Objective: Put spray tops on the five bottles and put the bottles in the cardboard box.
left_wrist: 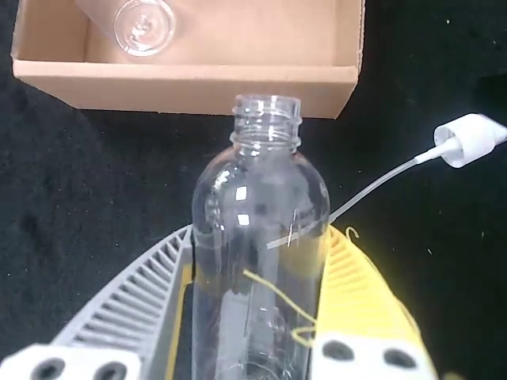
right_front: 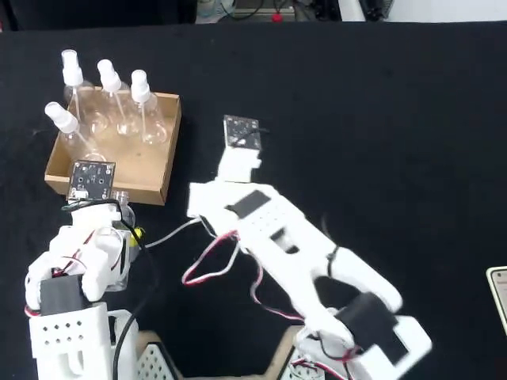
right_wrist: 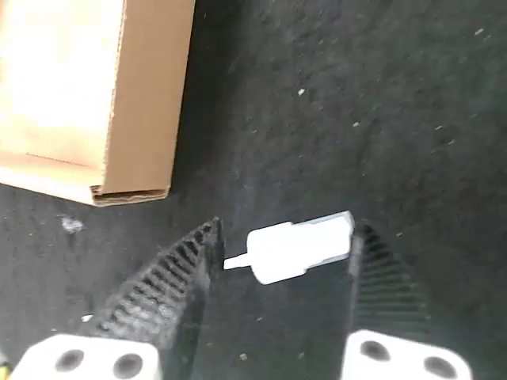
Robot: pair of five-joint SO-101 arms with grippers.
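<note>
My left gripper (left_wrist: 260, 257) is shut on a clear open-necked bottle (left_wrist: 261, 229), held just in front of the cardboard box (left_wrist: 190, 83). In the high view this bottle (right_front: 120, 237) sits at the left arm's tip, below the box (right_front: 150, 178). A white spray top (right_wrist: 297, 244) lies on the black table between the spread fingers of my right gripper (right_wrist: 285, 229), which is open. In the left wrist view the same spray top (left_wrist: 470, 139) lies beside the bottle, its thin tube running behind it. Several capped bottles (right_front: 119, 107) stand in the box.
The box corner (right_wrist: 131, 186) is close beside the right gripper. One bottle's base (left_wrist: 145, 25) shows inside the box near its front wall. The right arm (right_front: 293, 245) stretches diagonally across the table's middle. Red and white cables (right_front: 214, 261) lie between the arms.
</note>
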